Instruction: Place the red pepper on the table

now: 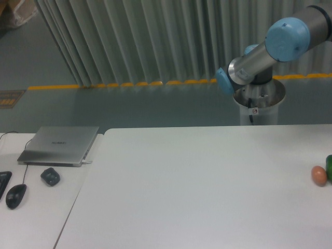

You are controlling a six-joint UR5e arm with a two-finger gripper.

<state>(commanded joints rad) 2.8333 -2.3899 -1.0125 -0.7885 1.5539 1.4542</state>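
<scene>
Across the lower half of the view spreads the white counter (pixel 207 192), bare over most of its surface, which would leave plenty of room to set something down. Behind it the arm (pixel 270 52) rises from its pedestal right of centre, with blue-capped joints and the upper links bent out past the right border — so the gripper is out of view and I cannot tell whether it is spread or closed on anything. The red pepper does not show anywhere; my guess is that it is off to the right, out of frame, possibly with the gripper. On the narrower desk (pixel 31 218) at left lie a closed laptop (pixel 59 145), a mouse (pixel 15 195) and a small dark object (pixel 50 176) — office things, apart from the work. At the counter's right edge sit an orange-brown egg-like ball (pixel 319 175) and, just beside it, a dark green item (pixel 329 167) cut off by the frame.
</scene>
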